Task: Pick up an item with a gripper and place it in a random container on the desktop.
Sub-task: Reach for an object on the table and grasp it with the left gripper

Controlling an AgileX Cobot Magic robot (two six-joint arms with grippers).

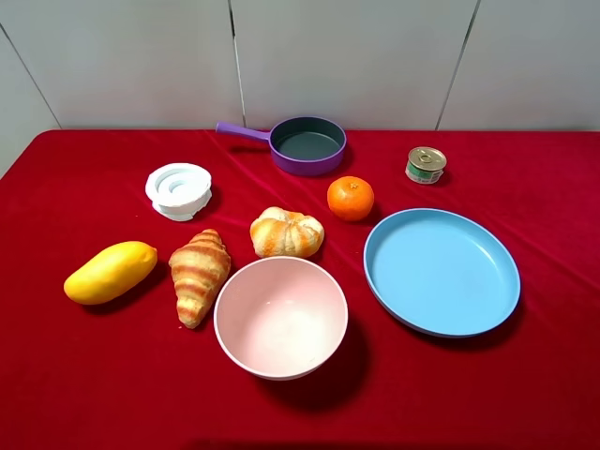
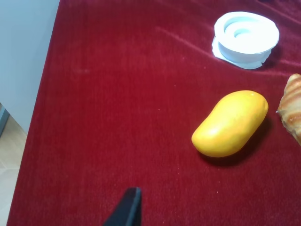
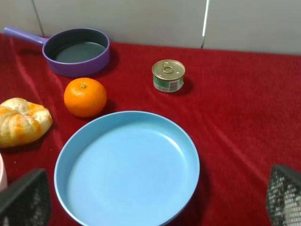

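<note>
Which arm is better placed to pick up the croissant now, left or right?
Left, probably. The croissant lies on the left side of the table, and the left wrist view shows its edge beside the mango. The right wrist view shows the blue plate but no croissant.

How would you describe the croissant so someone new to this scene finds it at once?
On the red tablecloth, find the pink bowl at the front middle. Just left of it, between bowl and yellow mango, lies the croissant. It is long, tapered and golden-brown with darker stripes, unlike the round knotted bread roll behind the bowl.
</note>
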